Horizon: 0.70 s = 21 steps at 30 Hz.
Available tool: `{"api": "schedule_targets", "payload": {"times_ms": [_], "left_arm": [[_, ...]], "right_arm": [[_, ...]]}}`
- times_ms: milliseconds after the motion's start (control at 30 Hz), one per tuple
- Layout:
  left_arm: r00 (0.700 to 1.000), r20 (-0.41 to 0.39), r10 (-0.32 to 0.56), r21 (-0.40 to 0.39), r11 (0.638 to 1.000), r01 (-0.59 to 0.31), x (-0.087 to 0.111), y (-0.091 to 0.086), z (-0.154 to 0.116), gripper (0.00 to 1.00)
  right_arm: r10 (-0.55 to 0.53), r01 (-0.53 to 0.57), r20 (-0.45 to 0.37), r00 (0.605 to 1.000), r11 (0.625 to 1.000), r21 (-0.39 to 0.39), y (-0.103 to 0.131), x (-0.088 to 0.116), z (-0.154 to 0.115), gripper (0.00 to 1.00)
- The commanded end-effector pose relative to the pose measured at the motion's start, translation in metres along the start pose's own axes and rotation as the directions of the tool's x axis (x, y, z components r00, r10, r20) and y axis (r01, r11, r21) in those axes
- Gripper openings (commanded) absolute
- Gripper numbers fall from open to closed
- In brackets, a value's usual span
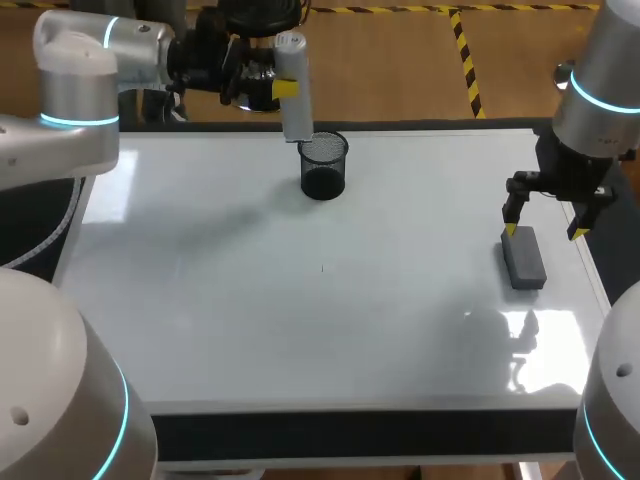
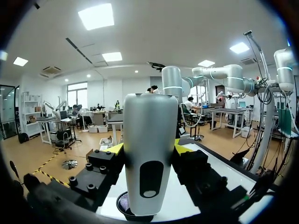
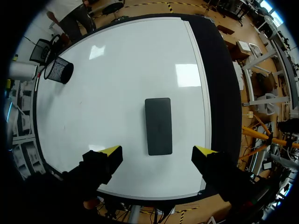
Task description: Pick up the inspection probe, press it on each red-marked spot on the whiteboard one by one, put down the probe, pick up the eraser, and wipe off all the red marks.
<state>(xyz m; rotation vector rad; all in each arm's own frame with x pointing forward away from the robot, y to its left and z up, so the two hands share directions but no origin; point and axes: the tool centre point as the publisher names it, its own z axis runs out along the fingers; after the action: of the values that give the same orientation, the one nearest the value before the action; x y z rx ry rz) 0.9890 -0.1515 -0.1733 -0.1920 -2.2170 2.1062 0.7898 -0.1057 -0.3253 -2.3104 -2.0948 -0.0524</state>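
The left gripper [image 2: 149,148] is closed on the inspection probe [image 2: 149,179], with a yellow tip pressed to each side of the silver barrel. It holds the probe upright, lower end at the mouth of the black mesh cup [image 1: 323,167]. Whether that end is already inside the rim or just above it I cannot tell. The upright hold suits the cup, which takes the probe only end-first, so I judge this to be the putting-down step. The right gripper [image 1: 544,230] hangs with its fingers spread wide, pointing straight down over the eraser [image 1: 524,259]. In the right wrist view the dark block lies lengthwise between the two yellow tips and ahead of them, touched by neither. That straddling stance looks like readiness to grasp the eraser across its narrow width. The eraser lies flat on the whiteboard [image 1: 200,300] near its right edge, well apart from the cup at the far side. The board is glossy and throws back bright patches of ceiling light. I can make out no red marks on it, only a tiny dark fleck near the middle, too small to name. So I cannot say where the wiping would have to go.
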Motion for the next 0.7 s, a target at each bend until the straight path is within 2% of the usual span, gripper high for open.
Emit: {"api": "schedule_targets", "payload": {"times_ms": [33, 333, 700], "left_arm": [[0.998, -0.067, -0.003, 0.003, 1.000, 0.003, -0.016, 0.002, 0.006, 0.00], [0.994, -0.106, -0.020, 0.010, 1.000, 0.021, -0.031, 0.009, 0.019, 0.00], [0.991, -0.132, -0.038, 0.012, 0.999, 0.040, -0.039, 0.017, 0.029, 0.00]], "right_arm": [[-0.001, 0.001, 0.000, 1.000, 1.000, -0.001, -0.001, -0.001, -0.001, 1.00], [-0.001, 0.001, 0.000, 1.000, 1.000, -0.001, -0.001, -0.001, -0.001, 1.00], [-0.001, 0.001, 0.000, 1.000, 1.000, -0.001, -0.001, -0.001, -0.001, 1.00]]}}
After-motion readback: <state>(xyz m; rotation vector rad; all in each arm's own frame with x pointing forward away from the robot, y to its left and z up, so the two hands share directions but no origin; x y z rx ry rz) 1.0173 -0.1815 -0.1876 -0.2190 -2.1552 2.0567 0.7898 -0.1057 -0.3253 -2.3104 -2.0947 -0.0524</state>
